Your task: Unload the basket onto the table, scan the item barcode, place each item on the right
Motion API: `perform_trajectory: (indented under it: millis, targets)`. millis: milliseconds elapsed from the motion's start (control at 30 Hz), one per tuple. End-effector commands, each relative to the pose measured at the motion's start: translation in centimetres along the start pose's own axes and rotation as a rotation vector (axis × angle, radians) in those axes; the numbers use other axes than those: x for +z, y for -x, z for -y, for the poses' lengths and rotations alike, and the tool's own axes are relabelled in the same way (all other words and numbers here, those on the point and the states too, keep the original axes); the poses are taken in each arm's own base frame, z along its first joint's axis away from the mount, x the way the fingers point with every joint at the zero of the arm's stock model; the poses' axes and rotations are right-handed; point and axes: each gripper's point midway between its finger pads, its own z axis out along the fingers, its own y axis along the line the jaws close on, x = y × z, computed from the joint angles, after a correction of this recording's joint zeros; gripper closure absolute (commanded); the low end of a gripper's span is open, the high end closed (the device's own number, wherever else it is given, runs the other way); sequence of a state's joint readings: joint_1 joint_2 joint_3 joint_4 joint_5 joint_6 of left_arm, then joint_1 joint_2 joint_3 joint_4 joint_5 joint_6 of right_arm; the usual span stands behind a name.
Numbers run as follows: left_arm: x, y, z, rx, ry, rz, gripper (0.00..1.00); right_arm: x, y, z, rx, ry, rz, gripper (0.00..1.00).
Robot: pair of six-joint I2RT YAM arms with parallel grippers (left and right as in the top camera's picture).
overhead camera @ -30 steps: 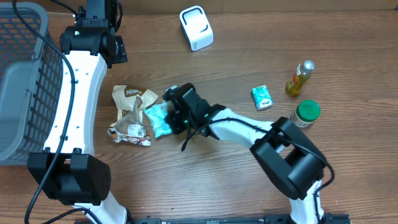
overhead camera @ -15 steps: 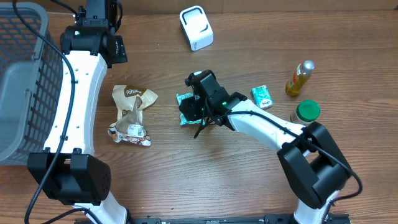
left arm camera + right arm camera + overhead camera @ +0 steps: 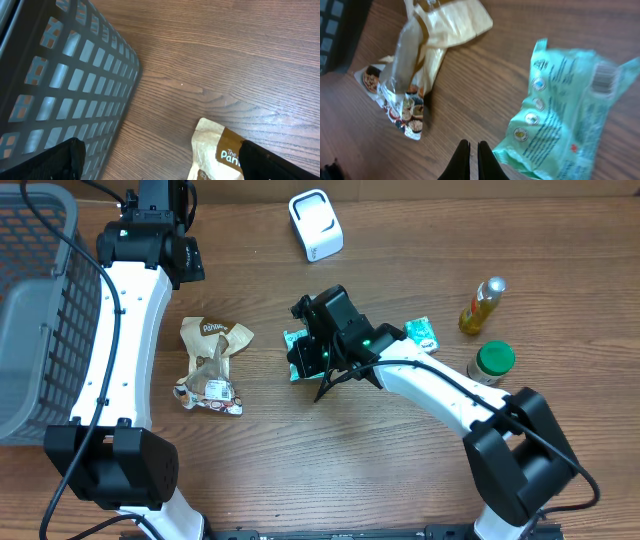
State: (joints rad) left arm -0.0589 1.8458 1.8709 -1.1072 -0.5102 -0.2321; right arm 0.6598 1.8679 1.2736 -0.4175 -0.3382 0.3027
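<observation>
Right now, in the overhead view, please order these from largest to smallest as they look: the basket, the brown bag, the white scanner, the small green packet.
1. basket
2. brown bag
3. white scanner, somewhat smaller than the bag
4. small green packet

Light falls from overhead, even and fairly bright, and the brown wooden table [image 3: 420,480] looks matte with its grain plain to see. Shadows are soft and short: a faint dark edge runs beside the white plastic left arm [image 3: 125,350], another under the thin black cables [image 3: 325,387]. The overhead view is sharp across the frame, and the table's far edge runs straight.

The left wrist view is crisp on the wood and on the dark grey slotted plastic basket [image 3: 65,90]. The black fingers [image 3: 50,162] of the left gripper [image 3: 160,167] are soft dark blobs in the lower corners.

The right wrist view is smeared. The mint-green plastic packet [image 3: 565,110] blurs toward its right side, its print unreadable, and the crumpled tan paper bag [image 3: 445,25] is washed bright.
</observation>
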Motion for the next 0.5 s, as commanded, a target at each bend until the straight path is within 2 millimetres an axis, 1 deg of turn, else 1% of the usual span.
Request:
perform_trajectory:
  millis: [0,133,200,233,333,433,467]
  targets:
    - [-1.2,0.8,-0.4,-0.004,0.002,0.035,0.00,2.1,-1.6,1.2,0.084,0.024,-0.074,0.96]
    - [-1.2,0.8,-0.4,-0.004,0.002,0.035,0.00,5.9,-4.4,3.5,0.175,0.000,-0.168,0.96]
    - [-1.2,0.8,-0.4,-0.003,0.002,0.035,0.00,6.9,-6.1,3.4,0.221,0.042,-0.233,0.96]
    - [-1.2,0.8,-0.3,-0.003,0.001,0.035,0.00,7.1,-7.0,2.8,0.239,0.087,-0.278,0.96]
    - [-1.2,0.8,-0.3,-0.003,0.001,0.035,0.00,7.1,-8.2,2.6,0.254,0.092,-0.324,0.96]
    - [-1.2,0.8,-0.4,-0.004,0.002,0.035,0.01,7.0,-7.9,2.3,0.251,0.100,-0.319,0.96]
    - [-1.2,0.8,-0.4,-0.004,0.002,0.035,0.00,6.7,-7.4,1.7,0.249,0.128,-0.315,0.96]
